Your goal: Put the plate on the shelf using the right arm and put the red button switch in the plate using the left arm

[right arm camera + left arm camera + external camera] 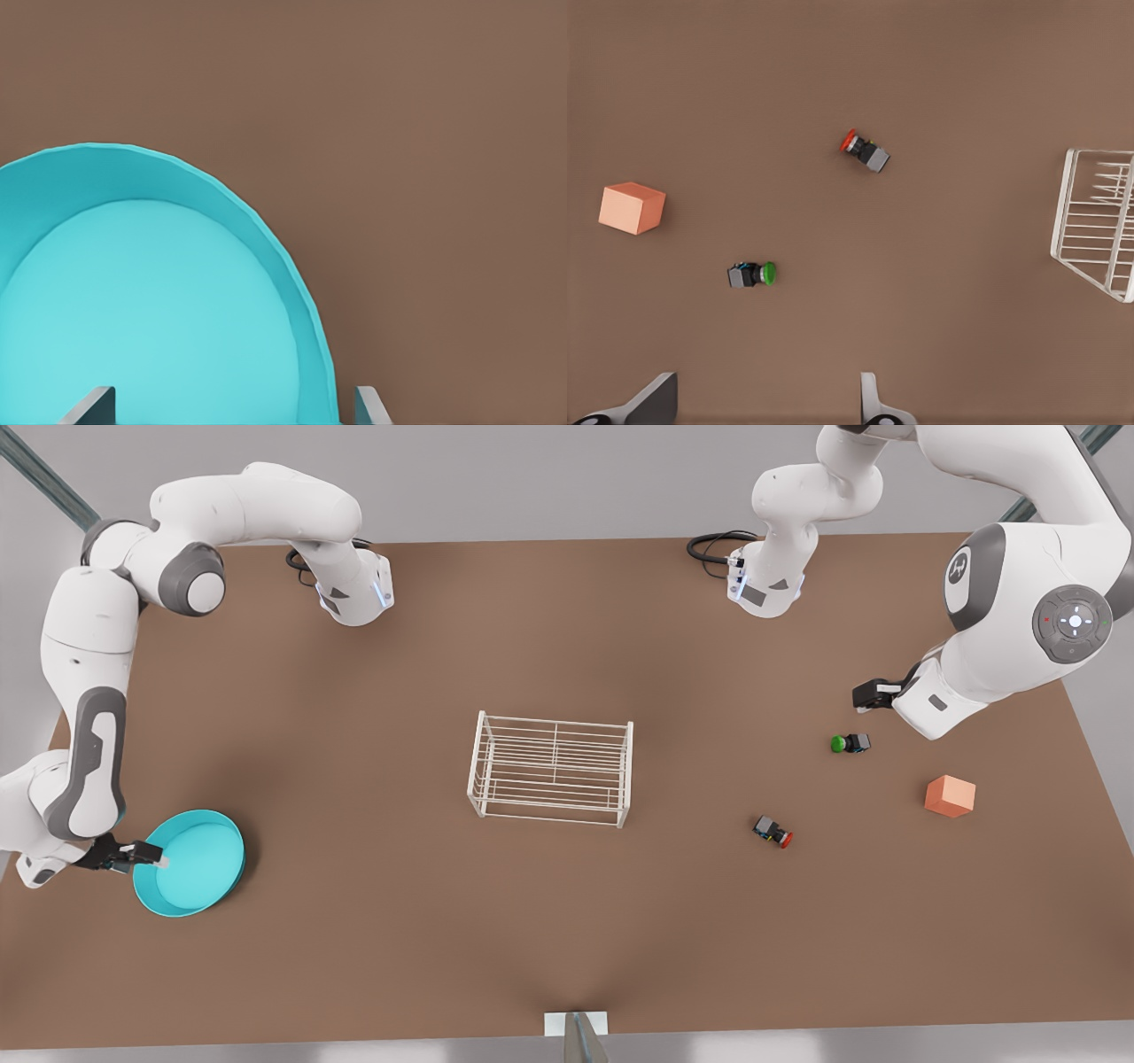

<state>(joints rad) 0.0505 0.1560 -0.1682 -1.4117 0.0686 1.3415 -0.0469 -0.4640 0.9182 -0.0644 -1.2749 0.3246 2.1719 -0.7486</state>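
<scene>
The plate (190,864) sits flat on the brown counter (567,921) at the front view's left, well away from the shelf (551,768) in the middle. The right claw (142,856) is at the plate's edge. Its fingers (89,405) are apart — one over the inside of the plate, one outside the rim.

The red button switch (773,832) lies on its side on the counter, between the shelf and the orange cube (950,795). A green button switch (850,743) lies farther back. The left claw (873,694) hangs above the counter near the green one, touching nothing. In the left wrist view its fingers (873,407) are wide apart.
</scene>
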